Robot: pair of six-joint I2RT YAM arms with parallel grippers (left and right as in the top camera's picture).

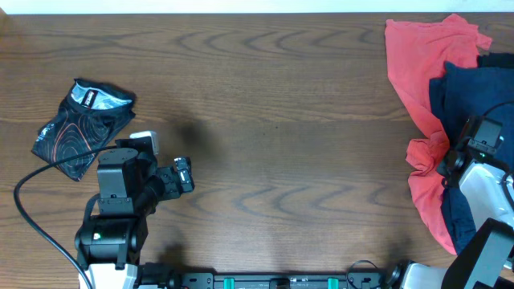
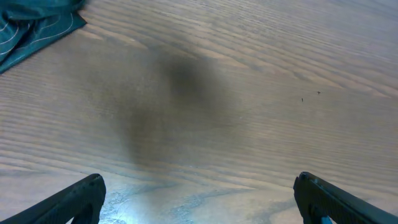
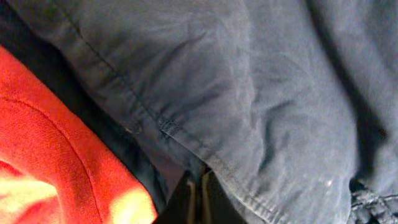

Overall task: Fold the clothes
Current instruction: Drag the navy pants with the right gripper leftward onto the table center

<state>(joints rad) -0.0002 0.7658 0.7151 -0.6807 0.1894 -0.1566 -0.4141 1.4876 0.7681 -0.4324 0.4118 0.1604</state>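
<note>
Left gripper (image 2: 199, 186) hangs spread above the table (image 2: 261, 56); only its wrist close-up shows the right gripper (image 3: 198, 198) pinching navy cloth (image 3: 249, 93) beside red cloth (image 3: 50, 155).

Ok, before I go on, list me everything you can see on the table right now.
patterned garment: 1, black with red and white lines, bundled, far left of the table
red garment: 1, red, crumpled, right end of the table
navy garment: 1, dark blue, lying on the red garment
table: 1, brown wood, under everything
cable: 1, black, looping beside the left arm
left end effector: 1, black, open, over bare wood to the right of the patterned garment
right end effector: 1, dark, down against the navy garment; shut, pinching it
</note>
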